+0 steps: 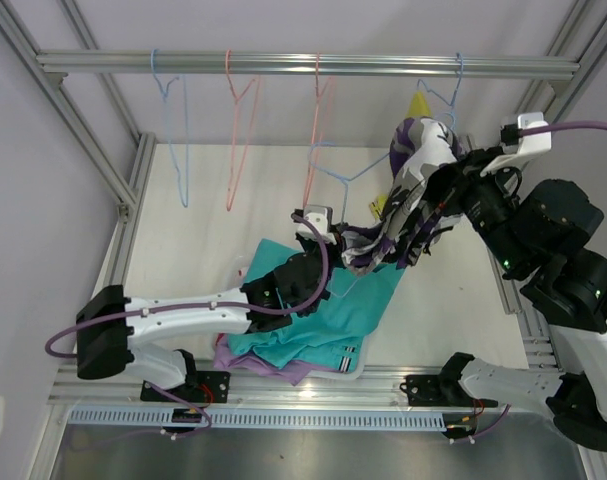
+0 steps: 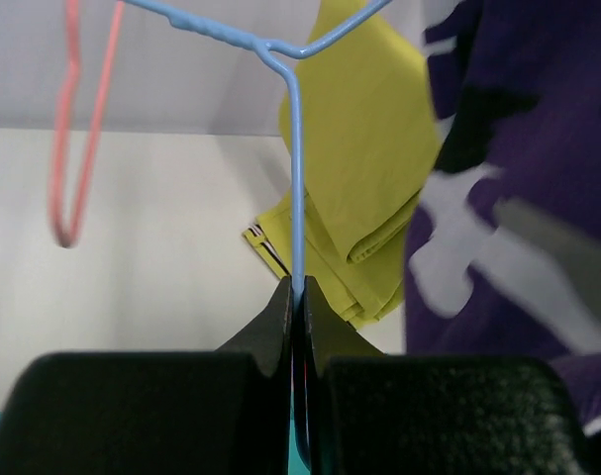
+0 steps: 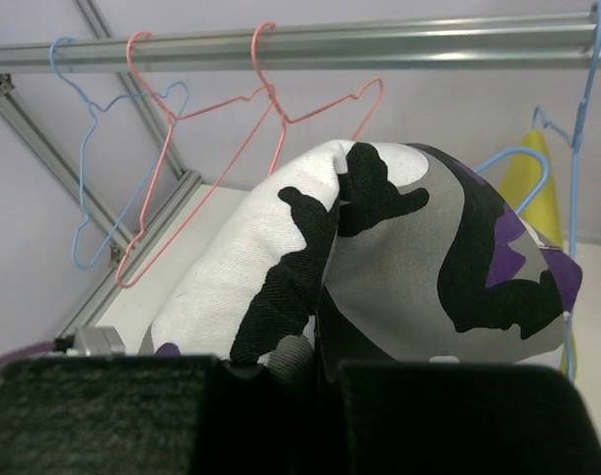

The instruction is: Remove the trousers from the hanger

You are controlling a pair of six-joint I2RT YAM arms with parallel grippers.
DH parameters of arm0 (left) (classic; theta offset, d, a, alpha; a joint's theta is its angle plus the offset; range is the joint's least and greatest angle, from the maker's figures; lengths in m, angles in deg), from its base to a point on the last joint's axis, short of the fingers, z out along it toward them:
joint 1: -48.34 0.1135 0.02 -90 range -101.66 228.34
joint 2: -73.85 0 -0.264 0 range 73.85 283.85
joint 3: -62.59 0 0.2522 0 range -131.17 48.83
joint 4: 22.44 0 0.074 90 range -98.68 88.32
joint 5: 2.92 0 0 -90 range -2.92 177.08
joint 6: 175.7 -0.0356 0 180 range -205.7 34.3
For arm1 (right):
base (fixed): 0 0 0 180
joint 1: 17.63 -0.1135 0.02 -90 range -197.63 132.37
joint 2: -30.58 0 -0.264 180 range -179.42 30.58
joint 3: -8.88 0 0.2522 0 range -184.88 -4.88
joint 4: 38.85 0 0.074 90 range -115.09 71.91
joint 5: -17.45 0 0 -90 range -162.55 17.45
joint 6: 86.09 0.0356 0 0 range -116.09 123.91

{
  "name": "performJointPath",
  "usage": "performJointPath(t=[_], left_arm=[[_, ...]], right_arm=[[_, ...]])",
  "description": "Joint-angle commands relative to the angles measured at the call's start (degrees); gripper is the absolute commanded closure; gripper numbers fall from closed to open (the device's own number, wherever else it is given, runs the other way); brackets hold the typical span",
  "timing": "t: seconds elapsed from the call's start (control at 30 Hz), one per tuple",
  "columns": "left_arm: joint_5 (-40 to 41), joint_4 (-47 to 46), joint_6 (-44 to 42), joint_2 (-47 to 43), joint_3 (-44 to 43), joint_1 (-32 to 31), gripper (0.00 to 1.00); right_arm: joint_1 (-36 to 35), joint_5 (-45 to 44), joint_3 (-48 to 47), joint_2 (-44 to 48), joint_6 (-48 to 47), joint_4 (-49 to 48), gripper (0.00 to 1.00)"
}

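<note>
Checking top view, biggest first: what was where? (M)

White table [image 1: 183,260] under a frame, rail [image 1: 283,65] across the top. Left arm [image 1: 183,320] reached from lower left to centre, right arm [image 1: 553,230] came in from the right edge. (J)

Trousers? (M)

Teal trousers [image 1: 333,310] lay spread at lower centre on the table, lilac trousers [image 1: 293,370] under them, edge showing at the bottom. Camouflage trousers [image 1: 418,155] were off the table at upper right, bunched by the blue hanger [image 1: 353,175]. Couldn't tell whether they hung over its wire. Mustard trousers [image 1: 419,104] showed behind them, near the rail. (J)

Wrist views agreed? (M)

Yes. Right wrist: camouflage trousers [image 3: 379,267] filled the middle, mustard trousers [image 3: 538,188] at right behind them. Left wrist: mustard trousers [image 2: 369,168] at centre, folded, striped cuff at the bottom; camouflage trousers [image 2: 518,148] blurred at right. (J)

Other hangers? (M)

Two pink hangers [image 1: 243,130] and one more blue on the rail, upper left, all bare. (J)

Grippers? (M)

Left gripper [image 1: 318,222] was pressed together on the blue hanger [image 2: 296,178] wire, nipped between the tips [image 2: 297,297]. Right gripper [image 1: 423,215] was pinching the camouflage cloth, which bunched down into the tips [image 3: 315,371]. (J)
</note>
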Motion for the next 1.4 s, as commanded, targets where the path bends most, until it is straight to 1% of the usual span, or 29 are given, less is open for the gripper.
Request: performJointPath(t=[0.0, 0.07, 0.3, 0.47, 0.5, 0.53, 0.57, 0.6, 0.63, 0.7, 0.77, 0.8, 0.87, 0.9, 0.97, 1.1, 1.3, 1.37], left_arm=[[0.3, -0.1, -1.3, -4.7, -3.1, -0.5, 0.99], [-0.2, 2.2, -0.6, -5.3, -3.7, -0.6, 0.99], [-2.9, 2.8, 1.2, -7.8, -3.6, -0.6, 1.0], [-5.3, 3.1, 1.9, -6.8, -4.4, -0.6, 0.99], [-4.9, 5.0, 2.0, -6.2, -4.7, -0.6, 0.99], [-4.5, 7.5, 2.7, -5.3, -8.8, -0.5, 0.99], [-3.6, 10.7, 3.4, -4.2, -10.6, -0.5, 0.99], [-1.9, 18.0, 5.0, -1.1, -16.6, -0.5, 1.0], [-1.2, 21.2, 5.7, 0.5, -16.6, -0.5, 1.0], [-0.4, 26.6, 7.4, 4.9, -22.9, -0.4, 1.0], [-2.4, 33.4, 9.1, 7.3, -25.6, 0.2, 0.99], [-3.4, 35.9, 10.7, 10.1, -30.0, 0.5, 1.0], [-4.7, 41.1, 11.8, 12.3, -32.5, 0.9, 0.99], [-5.2, 41.6, 11.3, 13.2, -34.0, 0.9, 0.99], [-6.0, 43.0, 11.0, 14.9, -34.3, 0.9, 1.0], [-6.7, 45.4, 11.8, 16.8, -33.1, 1.0, 1.0], [-7.0, 45.0, 12.3, 18.0, -28.0, 0.9, 1.0], [-6.1, 42.2, 12.7, 17.5, -23.7, 0.9, 1.0]], right_arm=[[-0.9, 6.1, 2.8, 2.9, 4.8, -10.1, 1.0], [-0.8, 7.2, 5.0, 3.5, 5.5, -9.8, 1.0], [-1.3, 11.7, 8.1, 3.4, 7.0, -8.2, 1.0], [-4.3, 13.0, 7.3, 2.6, 7.1, -8.5, 1.0], [-4.9, 13.1, 6.8, 2.4, 6.9, -8.2, 1.0], [-5.6, 12.9, 5.3, 1.8, 6.9, -7.7, 1.0], [-6.9, 12.9, 4.5, 1.6, 6.8, -7.4, 1.0], [-7.5, 13.0, 2.8, 1.0, 6.5, -7.0, 1.0], [-8.2, 12.9, 1.7, 1.0, 6.3, -6.7, 1.0], [-10.4, 11.9, -0.5, 0.0, 5.9, -6.0, 1.0], [-11.8, 11.0, -3.5, -0.9, 4.8, -5.2, 1.0], [-12.8, 10.5, -4.5, -1.3, 4.5, -4.4, 1.0], [-13.7, 9.2, -6.8, -2.0, 3.4, -3.5, 1.0], [-14.4, 8.5, -8.7, -2.6, 2.9, -2.8, 1.0], [-15.0, 7.4, -10.5, -3.0, 1.9, -2.3, 1.0], [-15.2, 6.3, -17.0, -4.7, 0.3, 0.2, 1.0], [-15.3, 4.8, -22.4, -7.0, -1.4, 1.6, 1.0], [-15.3, 4.6, -24.6, -7.9, -1.7, 1.8, 1.0]])
